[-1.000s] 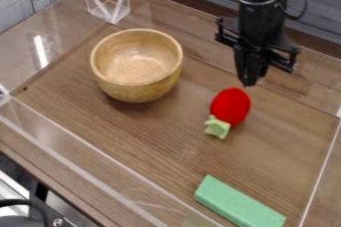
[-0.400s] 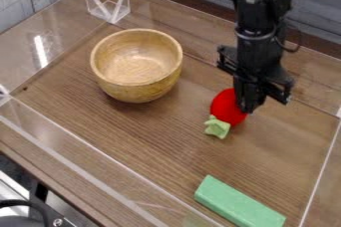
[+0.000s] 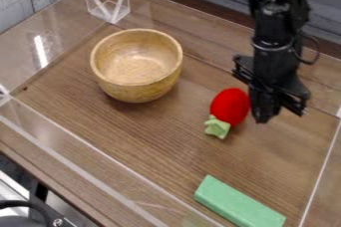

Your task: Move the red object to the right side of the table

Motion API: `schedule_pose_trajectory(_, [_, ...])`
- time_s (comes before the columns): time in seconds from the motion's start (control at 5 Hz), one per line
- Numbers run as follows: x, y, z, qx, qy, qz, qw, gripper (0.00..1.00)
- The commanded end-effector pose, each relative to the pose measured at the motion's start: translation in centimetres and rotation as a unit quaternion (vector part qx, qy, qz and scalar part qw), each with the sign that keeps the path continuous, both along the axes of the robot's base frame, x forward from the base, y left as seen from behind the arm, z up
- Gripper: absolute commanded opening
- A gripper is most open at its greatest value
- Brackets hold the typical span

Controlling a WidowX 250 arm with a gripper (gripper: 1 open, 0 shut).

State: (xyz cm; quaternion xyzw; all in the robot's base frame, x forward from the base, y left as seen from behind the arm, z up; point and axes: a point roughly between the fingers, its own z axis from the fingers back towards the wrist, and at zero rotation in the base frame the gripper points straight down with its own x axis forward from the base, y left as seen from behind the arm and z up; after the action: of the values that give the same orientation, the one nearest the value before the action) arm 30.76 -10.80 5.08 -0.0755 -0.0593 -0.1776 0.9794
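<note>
Since a second ago we see the gripper (image 3: 270, 113) shifted from above and beyond the red object (image 3: 230, 105) to its right side, and it now sits lower, with its tips close to the wood. Midway through that second it hung right over the berry's far right shoulder. Its fingers are clenched together with nothing between them, pointing almost straight down, just beside the red object's right flank. We cannot tell whether they touch it. The red object itself has not moved: it lies on its side on the table (image 3: 120, 141), right of centre, with its pale green cap (image 3: 217, 126) pointing toward the near left. The wooden bowl (image 3: 136, 64) stays upright on the far left of the board, well apart from the berry, and the flat green block (image 3: 240, 203) stays at the near edge, to the near right of the berry, with bare wood between them. Right of the gripper a strip of open wood grain runs to the clear right wall (image 3: 328, 161), narrower than the open stretch on the left. The near left wall (image 3: 60, 161) edges a broad bare area in front of the bowl. At the far left corner a small folded piece of clear plastic (image 3: 107, 7) stands outside the working area. Between the berry and the right wall we see only the arm's own fingers.
</note>
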Motion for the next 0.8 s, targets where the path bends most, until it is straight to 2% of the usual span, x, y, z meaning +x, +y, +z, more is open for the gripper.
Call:
schedule_pose_trajectory(0.0, [0.1, -0.9, 1.8, -0.007, -0.028, 0.011, 0.9995, 0.0])
schedule_pose_trajectory(0.2, [-0.6, -1.3, 2.0, -0.004, -0.028, 0.019, 0.9994, 0.0])
schedule_pose_trajectory(0.6, [1.0, -0.6, 2.9, 0.002, -0.025, -0.022, 0.9995, 0.0])
